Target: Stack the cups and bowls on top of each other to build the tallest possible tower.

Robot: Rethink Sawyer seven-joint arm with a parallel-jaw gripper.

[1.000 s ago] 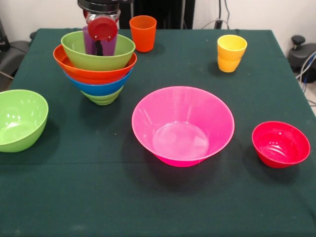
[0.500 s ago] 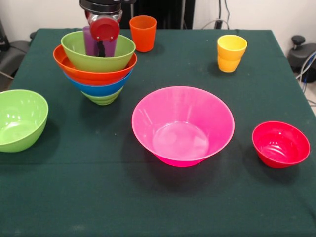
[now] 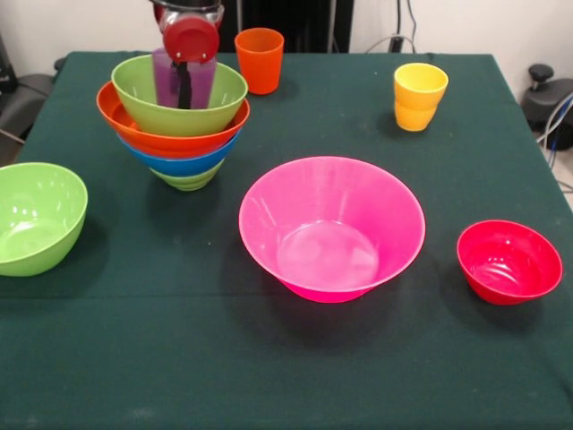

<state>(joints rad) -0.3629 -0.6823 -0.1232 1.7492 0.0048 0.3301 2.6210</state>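
One purple cup (image 3: 183, 82) stands upright in the tower's (image 3: 175, 125) top green bowl (image 3: 179, 103), directly beneath your pincer (image 3: 183, 85); you cannot tell its opening or whether it grips.

One camera view, from the front. It sits above the near edge of the worktop (image 3: 295, 376) and looks down and across its dark green cloth, close enough that the near corners run out of frame. The far edge lies near the top, with a pale wall (image 3: 72, 22) just behind it. The gripper (image 3: 183, 81) enters at the top left, above the stacked bowls (image 3: 175, 134).
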